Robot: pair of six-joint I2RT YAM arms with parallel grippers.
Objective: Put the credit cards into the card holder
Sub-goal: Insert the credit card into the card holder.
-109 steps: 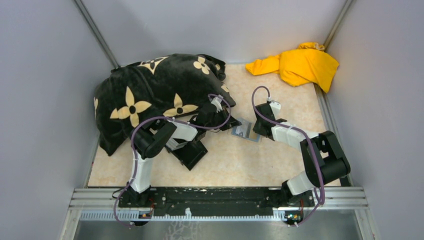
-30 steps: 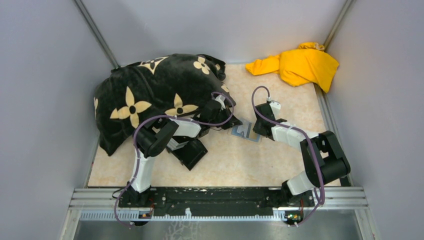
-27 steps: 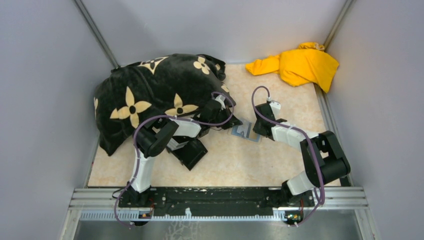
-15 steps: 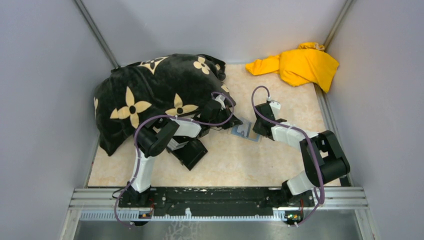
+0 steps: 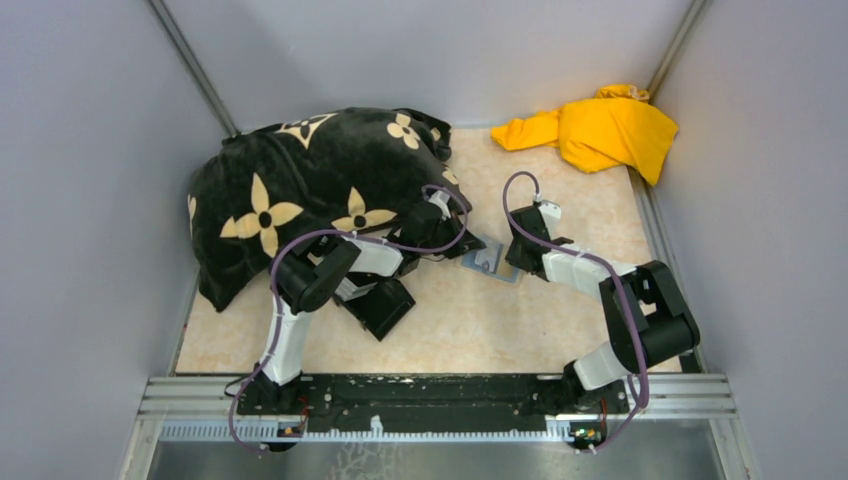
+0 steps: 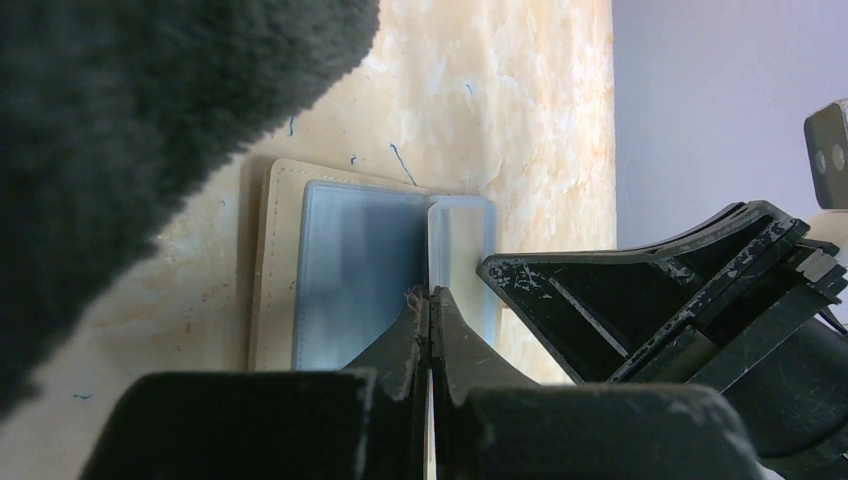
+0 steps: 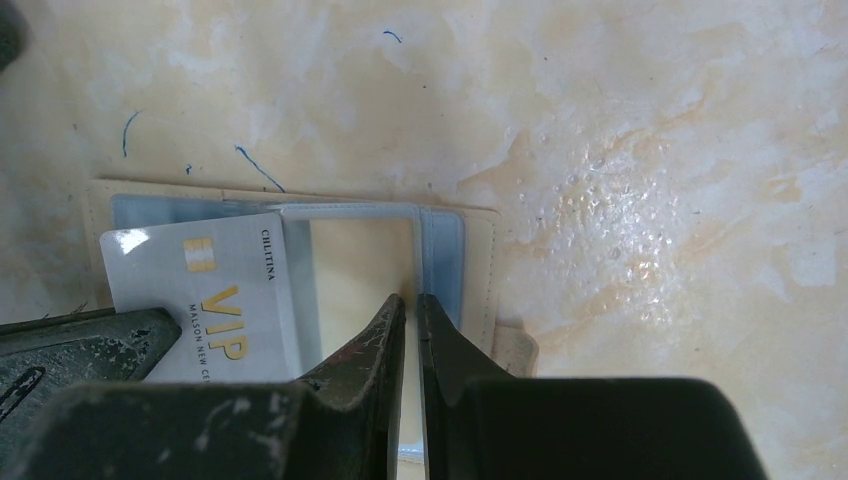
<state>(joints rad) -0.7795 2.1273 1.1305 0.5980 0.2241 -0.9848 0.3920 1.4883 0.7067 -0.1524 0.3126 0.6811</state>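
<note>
Jaws of the left gripper (image 6: 430, 295) are clenched on the white card (image 7: 200, 290), which reaches over the open card holder (image 7: 482, 270) lying flat on the table (image 7: 650, 150). Facing it, the right gripper (image 7: 410, 300) pinches the edge of its clear pocket (image 7: 350, 215). Further back lie a black pillow (image 5: 300, 180) and a yellow cloth (image 5: 600, 130).

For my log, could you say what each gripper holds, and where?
The left gripper holds the VIP card by a corner; the right gripper apparently pinches a pocket edge of the card holder.
</note>
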